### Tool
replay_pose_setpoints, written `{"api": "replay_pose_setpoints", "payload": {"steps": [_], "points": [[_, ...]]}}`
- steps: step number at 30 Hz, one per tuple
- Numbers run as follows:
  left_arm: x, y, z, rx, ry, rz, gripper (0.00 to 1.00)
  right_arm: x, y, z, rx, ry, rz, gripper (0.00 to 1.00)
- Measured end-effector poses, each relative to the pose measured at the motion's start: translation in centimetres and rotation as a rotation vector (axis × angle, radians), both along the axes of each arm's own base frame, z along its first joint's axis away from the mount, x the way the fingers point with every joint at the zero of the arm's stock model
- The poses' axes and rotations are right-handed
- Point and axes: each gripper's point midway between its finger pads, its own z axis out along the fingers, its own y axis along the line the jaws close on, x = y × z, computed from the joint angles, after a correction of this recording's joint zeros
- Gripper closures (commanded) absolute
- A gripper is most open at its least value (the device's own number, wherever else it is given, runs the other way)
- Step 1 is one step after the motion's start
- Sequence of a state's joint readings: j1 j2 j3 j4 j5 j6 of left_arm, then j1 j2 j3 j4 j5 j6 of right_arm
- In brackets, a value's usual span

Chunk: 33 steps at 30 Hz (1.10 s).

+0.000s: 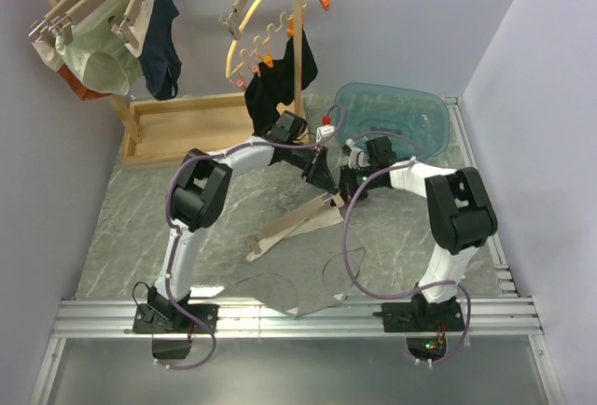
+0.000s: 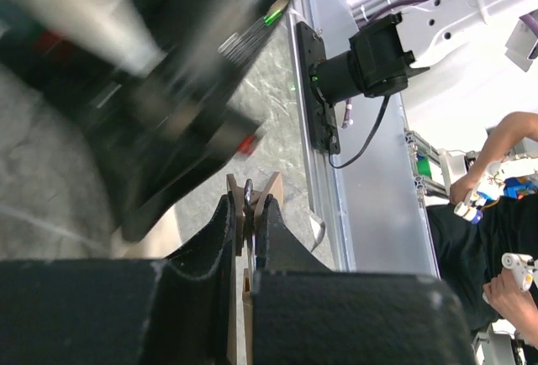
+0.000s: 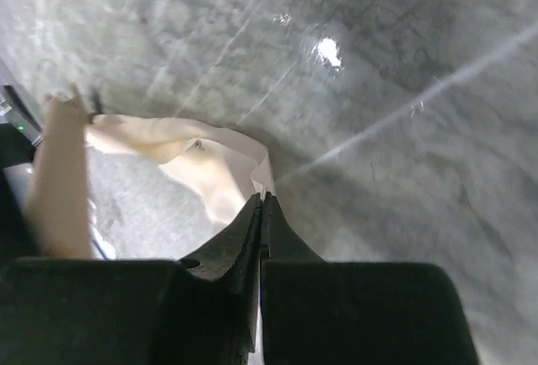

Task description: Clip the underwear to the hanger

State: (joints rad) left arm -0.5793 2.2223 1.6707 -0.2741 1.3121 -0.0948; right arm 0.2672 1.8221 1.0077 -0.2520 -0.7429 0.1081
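Observation:
The hanger [image 1: 280, 232], a light wooden bar, is held slanted above the marble table in the middle of the top view. My left gripper [image 1: 322, 179] is shut on the clip at its far right end; in the left wrist view that wooden clip [image 2: 250, 193] is pinched between the black fingers [image 2: 220, 230]. The grey underwear with a pale beige waistband [image 1: 315, 221] lies spread out from under the bar toward the front. My right gripper [image 3: 262, 198] is shut on a thin edge of the underwear [image 3: 210, 171], close beside the left gripper [image 1: 347, 190]. The hanger bar [image 3: 59, 180] shows blurred at the left of the right wrist view.
A clear blue tub [image 1: 392, 116] stands at the back right. A wooden rack [image 1: 187, 125] at the back left carries pale green briefs [image 1: 98, 60], navy briefs [image 1: 166, 41], a yellow curved hanger [image 1: 280, 13] with orange clips and a black garment [image 1: 280, 83].

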Motion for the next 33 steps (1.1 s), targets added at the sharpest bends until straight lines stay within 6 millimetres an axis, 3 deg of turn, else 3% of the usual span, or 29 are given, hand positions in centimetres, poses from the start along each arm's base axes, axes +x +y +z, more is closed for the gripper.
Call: {"api": "replay_pose_setpoints", "payload": {"steps": [7, 20, 33], "points": [[1.3, 1.0, -0.6, 0.009, -0.003, 0.043, 1.00, -0.4, -1.3, 2.5, 0.062, -0.054, -0.037, 1.00], [2.0, 1.5, -1.0, 0.019, -0.014, 0.073, 1.00, -1.9, -1.7, 2.7, 0.100, -0.055, -0.034, 1.00], [1.9, 1.8, -1.9, 0.042, -0.008, 0.086, 1.00, -1.8, -1.5, 5.9, 0.145, -0.170, -0.005, 1.00]]}}
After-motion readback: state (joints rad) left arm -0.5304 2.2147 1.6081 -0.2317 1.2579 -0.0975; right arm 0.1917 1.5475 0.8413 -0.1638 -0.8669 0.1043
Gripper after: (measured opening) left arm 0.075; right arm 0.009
